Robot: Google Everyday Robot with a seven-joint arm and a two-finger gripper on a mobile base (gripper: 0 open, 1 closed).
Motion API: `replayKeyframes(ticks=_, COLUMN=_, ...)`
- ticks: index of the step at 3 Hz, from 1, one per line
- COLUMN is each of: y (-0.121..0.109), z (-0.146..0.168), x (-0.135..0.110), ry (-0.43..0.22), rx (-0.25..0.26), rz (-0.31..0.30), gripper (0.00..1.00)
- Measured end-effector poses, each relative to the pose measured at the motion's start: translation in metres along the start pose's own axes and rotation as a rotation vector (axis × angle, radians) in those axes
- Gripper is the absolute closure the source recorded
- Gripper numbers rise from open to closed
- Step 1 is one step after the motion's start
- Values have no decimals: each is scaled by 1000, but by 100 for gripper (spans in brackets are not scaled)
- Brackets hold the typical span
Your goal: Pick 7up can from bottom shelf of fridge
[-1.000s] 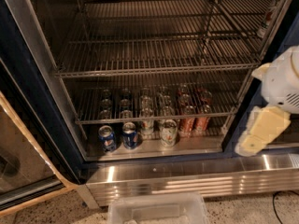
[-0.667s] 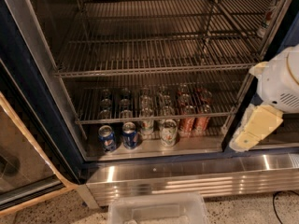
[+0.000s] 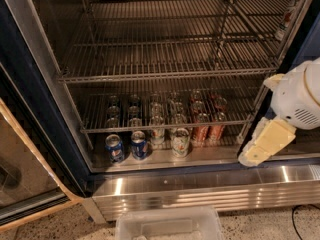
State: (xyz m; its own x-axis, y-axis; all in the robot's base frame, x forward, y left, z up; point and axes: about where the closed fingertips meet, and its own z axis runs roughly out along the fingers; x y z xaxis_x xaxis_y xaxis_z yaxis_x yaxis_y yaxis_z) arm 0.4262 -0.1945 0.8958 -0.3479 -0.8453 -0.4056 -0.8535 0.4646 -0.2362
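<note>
Low on the right of the view, the gripper (image 3: 250,158) hangs just outside the fridge (image 3: 200,190) opening, at about the level of the bottom shelf (image 3: 220,155) front edge. It is open. The 7up can (image 3: 180,142) stands upright on the bottom shelf, front row, roughly mid-width, long axis vertical. From the gripper it lies well off to the left in the view and a little deeper in. Between the two stand the red-orange cans (image 3: 200,133), set slightly behind the 7up can's line; probably clear of the path, though depth reads poorly here. The Pepsi cans (image 3: 138,145) stand on its far side. A wire rack (image 3: 100,126) sits close over the can tops, so the reach likely has to come level from the front, not from above.
</note>
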Motion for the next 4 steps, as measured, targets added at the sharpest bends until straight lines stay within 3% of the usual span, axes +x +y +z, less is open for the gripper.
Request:
replayKeyframes(ticks=2, y=38, z=50, x=28, ry=-226, rx=34, rz=197, gripper=0)
replayKeyframes(ticks=3, y=31, z=59, x=21, ry=-362, rx=89, rz=331, gripper=0)
replayKeyframes(ticks=4, y=31, z=60, x=21, ry=-363, rx=89, rz=331, gripper=0)
